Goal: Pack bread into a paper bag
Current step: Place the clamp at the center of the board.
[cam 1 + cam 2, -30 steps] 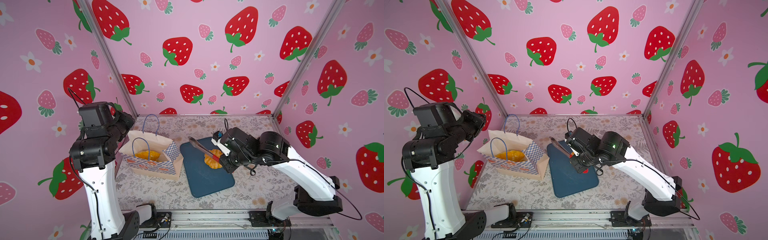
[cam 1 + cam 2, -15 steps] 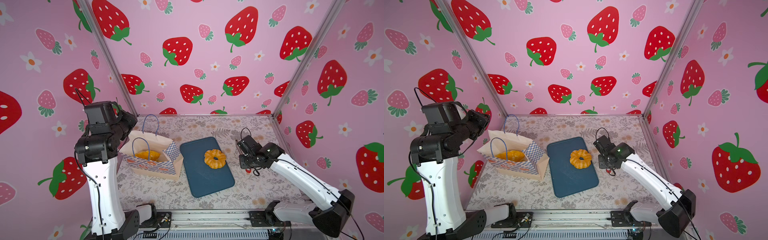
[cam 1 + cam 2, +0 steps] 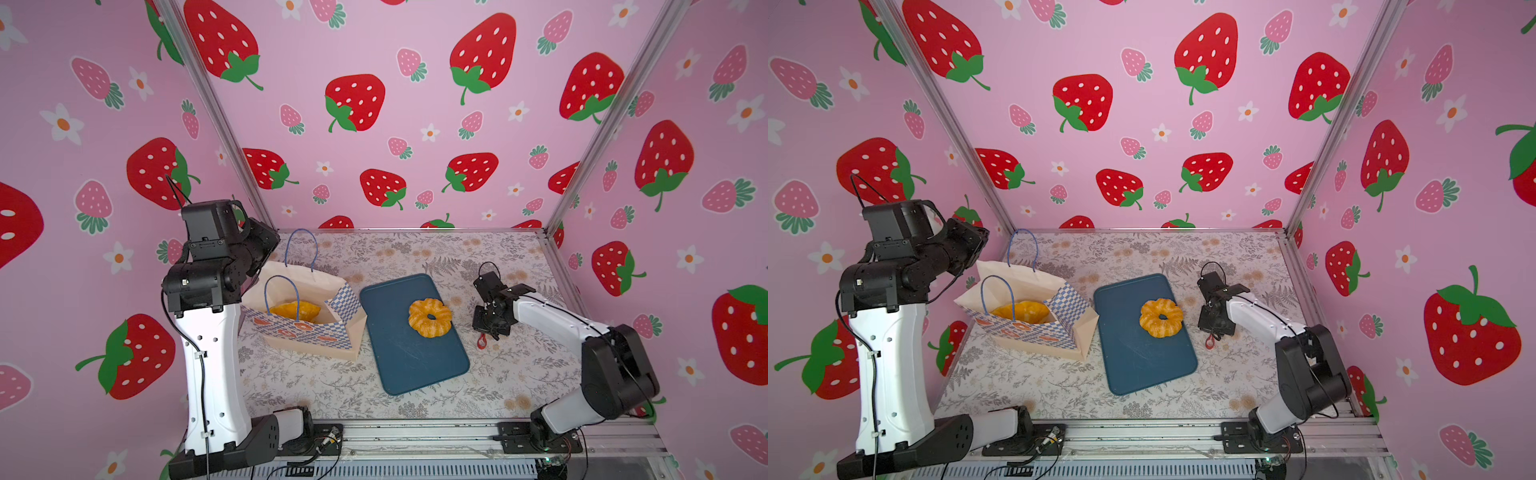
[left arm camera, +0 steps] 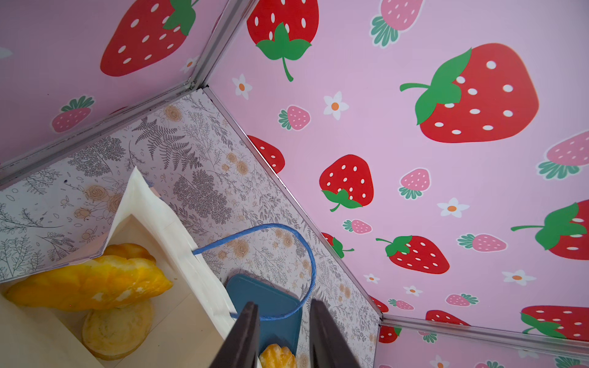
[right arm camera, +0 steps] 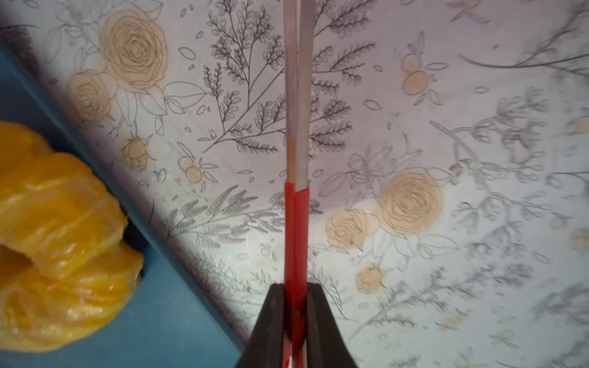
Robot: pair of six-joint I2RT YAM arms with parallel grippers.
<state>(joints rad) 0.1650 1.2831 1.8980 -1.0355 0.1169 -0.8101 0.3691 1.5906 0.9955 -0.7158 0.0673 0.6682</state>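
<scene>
The paper bag (image 3: 309,332) lies tilted on the left of the table, mouth open upward. Inside it the left wrist view shows a golden twisted piece of bread (image 4: 89,280) and a pale round bun (image 4: 118,328). A golden twisted ring (image 3: 430,316) lies on the dark blue tray (image 3: 415,365). My left gripper (image 4: 283,306) is open beside the bag's rim, with a blue cord handle (image 4: 306,251) just beyond its tips. The right gripper (image 5: 296,288) is shut on red-handled tongs (image 5: 296,95), low over the cloth right of the tray (image 5: 159,318) and the ring (image 5: 57,248).
Pink strawberry walls with metal corner posts (image 3: 590,166) close the table on three sides. A floral cloth (image 3: 415,253) covers the table. The bag's second handle (image 3: 301,245) stands up at the back. The arm bases sit on a rail (image 3: 415,436) along the front edge.
The right arm has pulled back from above the ring on the tray to low on the tray's right side. The ring now lies uncovered. The left arm shifted slightly.
</scene>
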